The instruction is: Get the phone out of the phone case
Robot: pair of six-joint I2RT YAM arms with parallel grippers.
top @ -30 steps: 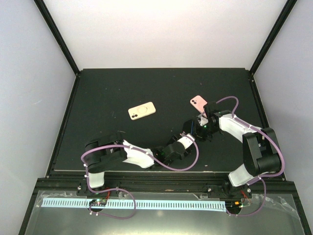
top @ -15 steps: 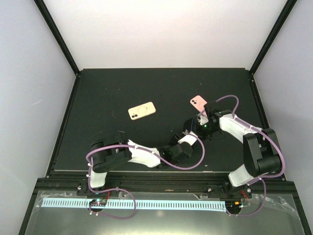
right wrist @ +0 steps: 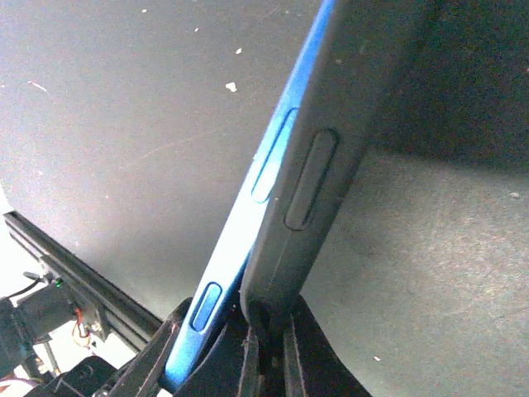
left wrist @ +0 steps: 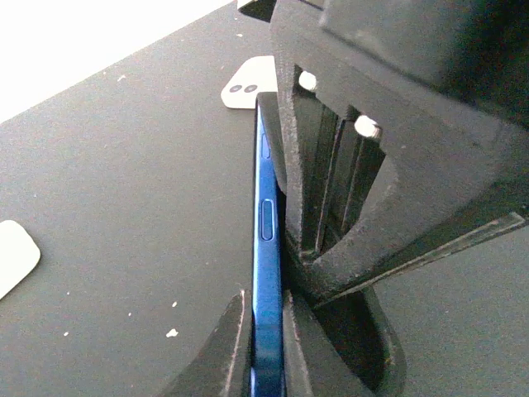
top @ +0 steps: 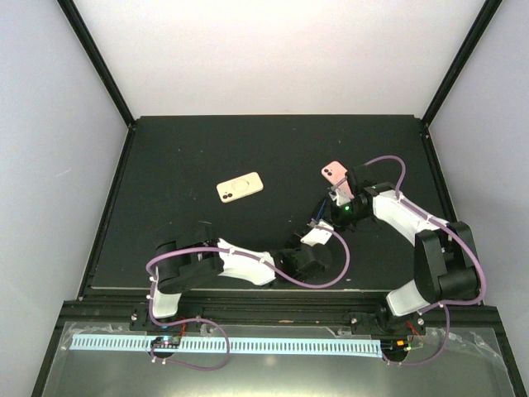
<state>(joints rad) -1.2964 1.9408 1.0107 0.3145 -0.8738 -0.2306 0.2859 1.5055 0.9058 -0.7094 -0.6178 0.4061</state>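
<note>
A blue phone [left wrist: 266, 248] stands on edge above the black table, partly peeled out of a dark grey phone case [right wrist: 331, 141]. My left gripper [left wrist: 266, 310] is shut on the phone's bare lower edge, one finger on each face. My right gripper [right wrist: 269, 327] is shut on the rim of the case, right beside the phone [right wrist: 240, 223]. In the top view the left gripper [top: 321, 222] and the right gripper [top: 339, 212] meet right of the table's middle, and their fingers hide most of the phone and case.
A pink phone [top: 335, 172] lies flat just behind the two grippers, also showing in the left wrist view as the pale phone [left wrist: 248, 83]. A cream case [top: 240, 187] lies left of the middle. The raised table rim [top: 107, 223] runs along the left.
My left gripper has closed from open onto the blue phone, and its arm has stretched a little further right. The right gripper has kept its grip on the case.
</note>
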